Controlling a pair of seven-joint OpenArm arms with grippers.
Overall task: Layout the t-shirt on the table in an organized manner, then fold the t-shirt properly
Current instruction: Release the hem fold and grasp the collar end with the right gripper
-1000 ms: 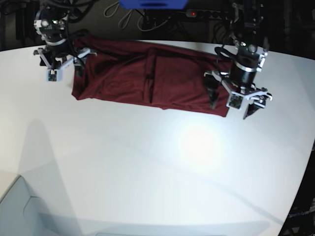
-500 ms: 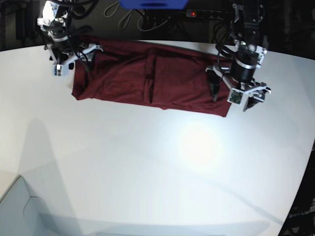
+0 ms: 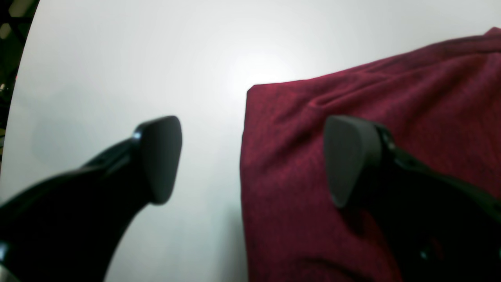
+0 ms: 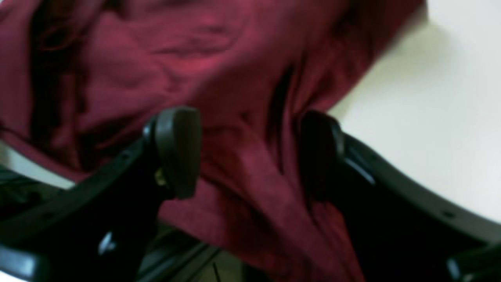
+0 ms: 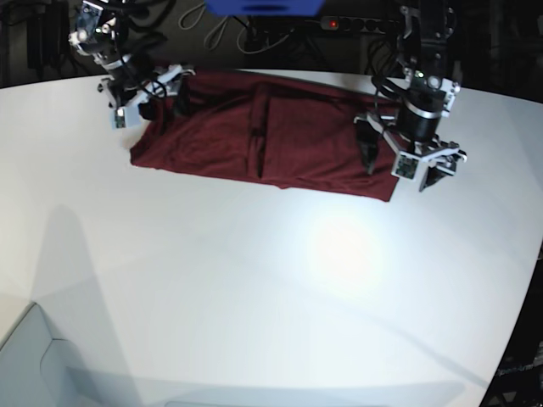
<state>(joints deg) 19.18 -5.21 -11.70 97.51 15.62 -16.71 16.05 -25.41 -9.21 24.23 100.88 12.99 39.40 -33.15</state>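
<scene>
The maroon t-shirt [image 5: 280, 136] lies as a long folded band across the far part of the white table [image 5: 254, 280]. My left gripper [image 5: 400, 174] hovers open at the band's right end. In the left wrist view it [image 3: 250, 160] straddles the cloth's edge, one finger over bare table [image 3: 137, 58] and the other over the shirt [image 3: 352, 78]. My right gripper [image 5: 151, 102] stands open at the left end. In the blurred right wrist view it [image 4: 248, 152] has a raised fold of the shirt [image 4: 219, 58] between its spread fingers, with table [image 4: 450, 117] at the right.
Behind the table run dark cables, a power strip with a red light [image 5: 356, 24] and a blue object [image 5: 263, 7]. The table's curved edge [image 5: 530, 280] drops off at the right. A pale grey surface [image 5: 25, 356] sits at the bottom left.
My right gripper has moved right and farther back onto the shirt's left end, and that end has shifted slightly right. The left gripper drew back a little earlier and has since held still.
</scene>
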